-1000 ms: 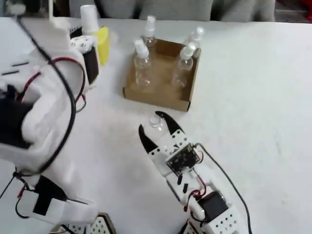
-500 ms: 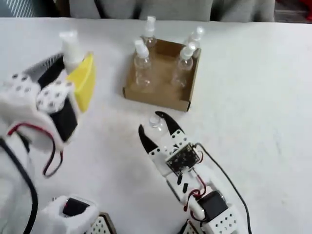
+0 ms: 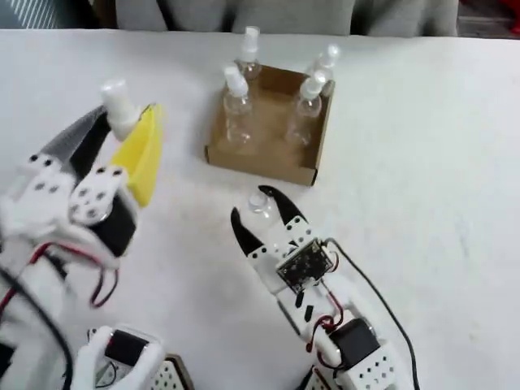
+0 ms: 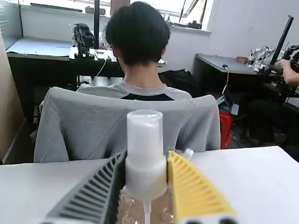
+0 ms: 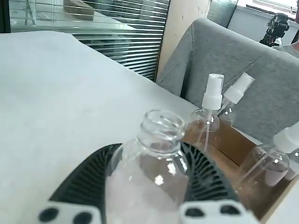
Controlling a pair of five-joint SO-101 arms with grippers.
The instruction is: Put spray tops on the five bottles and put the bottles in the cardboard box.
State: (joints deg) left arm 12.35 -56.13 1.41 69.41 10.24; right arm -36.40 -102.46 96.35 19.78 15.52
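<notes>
Left gripper (image 3: 122, 123), left of centre in the high view: my grey and yellow fingers are clamped on a white spray top (image 3: 116, 96), its tube hanging down between them in the left wrist view (image 4: 145, 212).

Right gripper (image 3: 249, 201), lower centre: my black jaws are closed around an open-necked bottle (image 3: 258, 201), which stands upright on the white table (image 3: 422, 146). In the right wrist view the bottle (image 5: 149, 172) fills the space between the jaws.

Box (image 3: 268, 160), upper centre, just beyond the right gripper. Four capped bottles (image 3: 236, 106) stand upright inside it, two nearer and two farther.
</notes>
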